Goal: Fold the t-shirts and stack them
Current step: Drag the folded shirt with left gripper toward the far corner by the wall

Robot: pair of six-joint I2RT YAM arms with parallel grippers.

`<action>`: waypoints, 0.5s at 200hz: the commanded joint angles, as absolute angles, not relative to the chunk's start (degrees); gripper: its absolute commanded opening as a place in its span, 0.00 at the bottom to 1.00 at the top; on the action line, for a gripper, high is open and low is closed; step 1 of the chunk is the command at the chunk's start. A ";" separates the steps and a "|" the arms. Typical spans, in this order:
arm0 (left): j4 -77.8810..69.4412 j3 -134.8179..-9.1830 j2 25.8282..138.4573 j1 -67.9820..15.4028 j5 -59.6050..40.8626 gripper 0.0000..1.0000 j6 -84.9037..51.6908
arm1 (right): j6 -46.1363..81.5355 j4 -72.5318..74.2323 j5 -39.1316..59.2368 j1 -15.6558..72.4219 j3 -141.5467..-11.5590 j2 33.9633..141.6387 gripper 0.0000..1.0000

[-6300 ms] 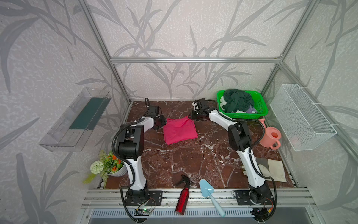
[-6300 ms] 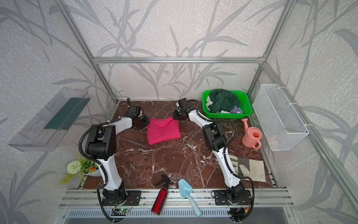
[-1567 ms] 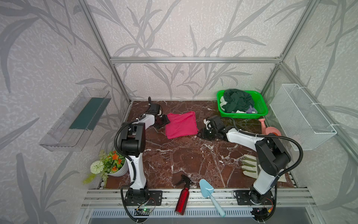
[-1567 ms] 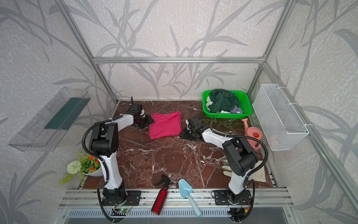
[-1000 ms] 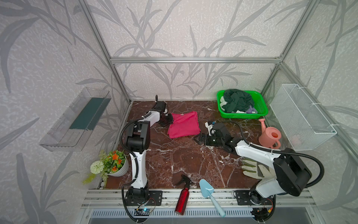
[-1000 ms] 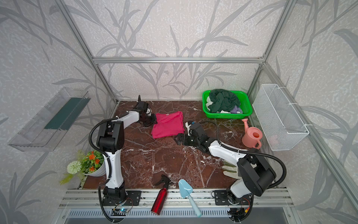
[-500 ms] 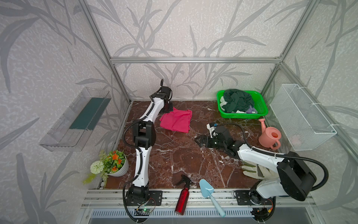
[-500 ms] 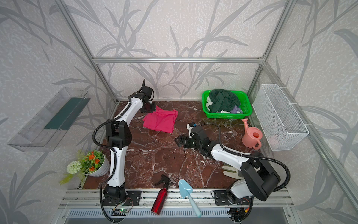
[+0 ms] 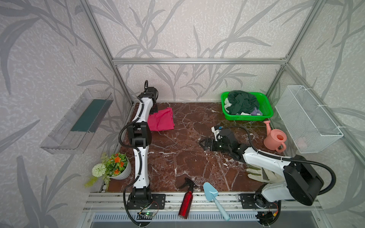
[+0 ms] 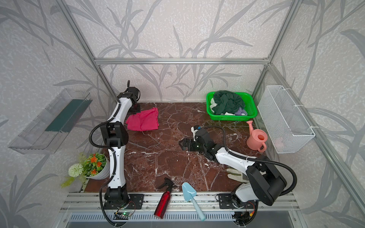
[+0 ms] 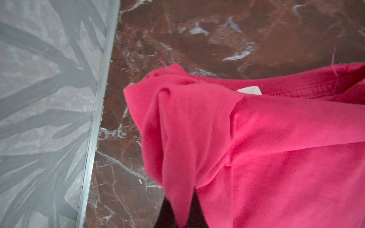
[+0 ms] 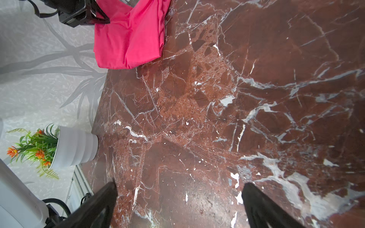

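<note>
Far to the left of the green basket, pinches one corner of the pink t-shirt in the left gripper, fingers shut tight on the cloth. Holds the right gripper in front of the green basket, a bit to its left, fingers spread wide around nothing. Has the dark green t-shirt piled inside the green basket.

The left arm and right arm have white links, black joints, cables and jaws
</note>
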State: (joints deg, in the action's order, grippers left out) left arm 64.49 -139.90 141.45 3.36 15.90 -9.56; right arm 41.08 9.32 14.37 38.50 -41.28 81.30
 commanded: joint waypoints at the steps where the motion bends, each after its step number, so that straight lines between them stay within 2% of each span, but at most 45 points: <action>1: 65.79 -141.59 142.29 5.83 12.14 0.00 -10.12 | 40.86 8.57 14.04 38.76 -41.95 80.54 0.99; 12: 65.76 -141.97 142.68 6.49 9.65 0.00 -9.89 | 41.04 8.55 14.77 38.82 -42.26 81.01 0.99; 29: 66.12 -143.26 143.12 6.64 13.16 0.00 -10.89 | 41.14 8.46 15.10 39.08 -42.52 80.46 0.99; 72: 66.74 -145.97 141.60 7.38 12.98 0.36 -13.10 | 38.42 2.80 7.92 37.59 -41.36 74.53 0.99; 85: 66.68 -145.66 140.23 7.38 15.67 0.43 -14.15 | 37.88 1.81 8.14 36.37 -40.84 72.33 0.99; 100: 66.82 -145.04 138.46 7.38 18.21 0.46 -15.84 | 37.00 -0.33 6.48 35.95 -40.49 69.78 0.99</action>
State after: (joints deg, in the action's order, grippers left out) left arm 65.43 -144.40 142.47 7.51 13.78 -13.19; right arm 39.22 3.66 10.13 37.10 -41.28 74.28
